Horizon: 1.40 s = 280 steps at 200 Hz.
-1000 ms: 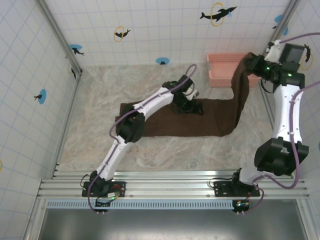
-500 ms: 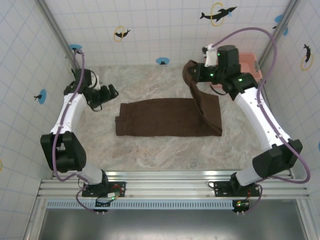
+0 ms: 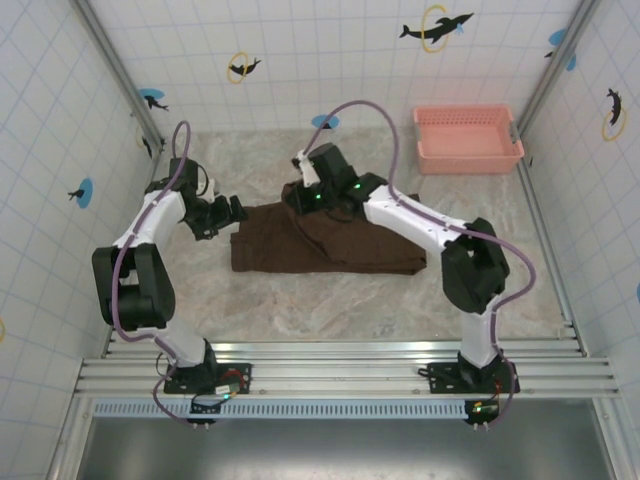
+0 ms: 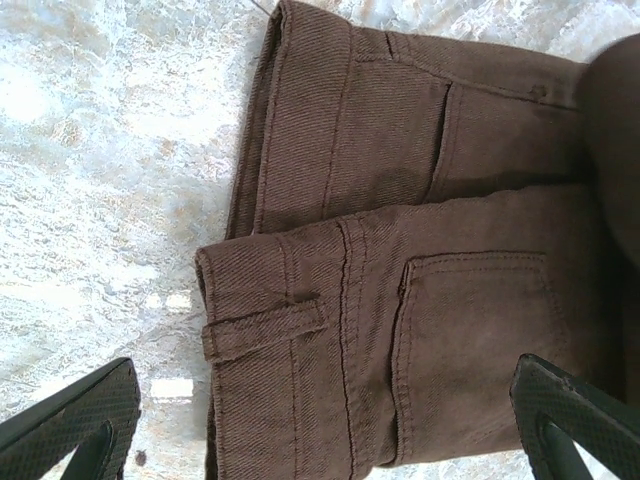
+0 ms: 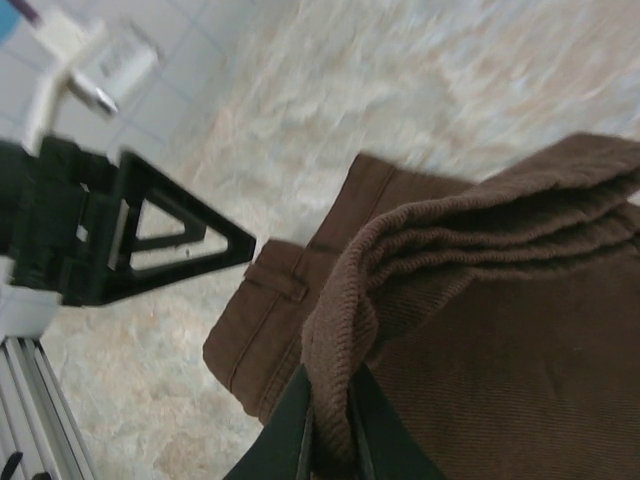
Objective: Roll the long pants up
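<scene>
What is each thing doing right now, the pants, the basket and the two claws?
long pants: folded, lying flat, one end lifted over the waist.
pink basket: upright, empty, apart from the pants.
left gripper: open, beside the waistband.
right gripper: shut on the lifted end.

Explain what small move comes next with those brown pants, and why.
Probably lower the right claw and lay its pinched fold onto the waistband. The long pants are folded over themselves, the fold hangs above that end, and the left claw sits open beside it.
</scene>
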Available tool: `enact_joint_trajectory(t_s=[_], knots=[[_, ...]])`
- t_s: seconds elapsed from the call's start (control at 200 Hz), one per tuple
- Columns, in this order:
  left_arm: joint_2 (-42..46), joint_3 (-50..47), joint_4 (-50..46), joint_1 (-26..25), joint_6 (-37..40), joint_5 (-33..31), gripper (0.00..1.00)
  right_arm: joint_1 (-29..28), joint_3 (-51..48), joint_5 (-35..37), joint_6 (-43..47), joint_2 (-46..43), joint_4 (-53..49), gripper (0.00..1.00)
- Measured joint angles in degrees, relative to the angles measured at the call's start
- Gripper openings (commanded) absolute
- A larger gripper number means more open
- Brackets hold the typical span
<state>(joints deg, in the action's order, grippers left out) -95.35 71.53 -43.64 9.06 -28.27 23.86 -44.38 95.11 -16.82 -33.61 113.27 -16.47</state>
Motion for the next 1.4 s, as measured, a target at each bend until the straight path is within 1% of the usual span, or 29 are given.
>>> enact_joint_trajectory(t_s=[0.035, 0.06, 0.085, 0.115, 0.185, 0.22, 0.245, 0.29, 0.34, 0.395, 0.53, 0.606, 0.671, 0.781, 0.821, 0.881, 0.916, 0.981, 1.056, 1.136, 1.216, 1.306, 1.401], knots=[[0.0, 0.17, 0.0, 0.09, 0.04, 0.02, 0.97, -1.16, 0.35, -0.13, -0.46, 1.6, 0.37, 0.01], [0.0, 0.26, 0.0, 0.24, 0.11, 0.09, 0.97, -1.97, 0.79, -0.13, -0.74, 2.75, 0.52, 0.03], [-0.02, 0.35, -0.04, 0.37, 0.33, 0.33, 0.97, -2.75, 1.31, -0.42, -0.98, 3.96, 0.66, 0.08], [-0.15, 0.59, -0.24, 0.55, 0.61, 0.74, 0.97, -3.61, 1.95, -0.81, -1.38, 5.31, 0.85, 0.15], [-0.96, 1.73, -0.94, 0.76, 1.27, 1.6, 0.97, -5.53, 4.48, -2.05, -2.64, 8.87, 0.87, 0.37], [-1.53, 2.27, -1.07, 0.9, 1.4, 1.92, 0.97, -6.4, 5.75, -2.62, -2.93, 10.54, 1.05, 0.45], [-1.9, 2.6, -1.07, 0.98, 1.51, 2.1, 0.97, -7.1, 6.51, -2.93, -3.34, 11.65, 1.33, 0.49], [-2.36, 3.04, -1.2, 1.03, 1.57, 2.27, 0.97, -8.09, 6.99, -3.63, -3.1, 12.79, 1.88, 0.51], [-2.54, 3.26, -1.38, 1.07, 1.84, 2.21, 0.97, -9.07, 6.97, -4.09, -3.56, 13.25, 1.99, 0.57], [-2.54, 3.48, -1.99, 1.07, 2.4, 1.9, 0.97, -9.77, 6.91, -4.5, -3.65, 13.27, 2.27, 0.59], [-2.47, 4.44, -3.13, 1.07, 3.82, -0.61, 0.97, -8.96, 6.6, -4.17, -2.45, 11.54, 2.89, 0.59], [-2.05, 4.72, -3.41, 1.07, 4.5, -2.19, 0.97, -7.32, 4.79, -2.32, -1.22, 8.07, 1.81, 0.58], [-1.16, 4.72, -3.5, 0.87, 4.74, -3.37, 0.97, -4.94, 1.77, -0.5, -0.28, 3.06, 0.46, 0.56], [0.68, 4.81, -3.48, -0.92, 5.77, -5.4, 0.97, 0.66, -4.83, 2.78, 1.75, -7.06, -1.68, 0.58], [1.16, 5.07, -3.5, -2.51, 6.03, -6.62, 0.97, 3.06, -7.37, 4.0, 2.47, -10.71, -2.67, 0.59], [1.51, 5.66, -3.45, -5.6, 6.75, -8.17, 0.97, 6.75, -10.95, 6.14, 3.69, -15.47, -4.72, 0.66], [1.51, 5.92, -3.45, -7.54, 7.17, -8.98, 0.97, 9.14, -13.53, 7.39, 4.63, -18.36, -5.95, 0.69], [1.22, 6.51, -3.89, -10.71, 7.5, -9.9, 0.97, 13.09, -18.69, 9.11, 6.51, -22.97, -8.24, 0.71], [0.2, 7.85, -4.0, -14.51, 7.41, -10.75, 0.97, 18.1, -24.85, 9.29, 8.26, -27.34, -10.67, 0.71], [-1.07, 8.46, -3.26, -18.34, 6.78, -10.69, 0.97, 23.63, -29.88, 9.55, 10.38, -30.12, -13.9, 0.71], [-3.17, 8.33, -1.57, -22.1, 4.72, -8.79, 0.97, 28.92, -32.37, 10.54, 12.96, -30.71, -17.66, 0.71], [-6.21, 7.72, 0.42, -25.9, 2.56, -6.95, 0.97, 33.11, -33.59, 10.32, 15.21, -30.71, -20.04, 0.7], [-9.6, 7.04, 1.14, -29.44, 1.2, -6.4, 0.97, 36.61, -35.43, 8.7, 16.57, -30.4, -20.0, 0.7]])
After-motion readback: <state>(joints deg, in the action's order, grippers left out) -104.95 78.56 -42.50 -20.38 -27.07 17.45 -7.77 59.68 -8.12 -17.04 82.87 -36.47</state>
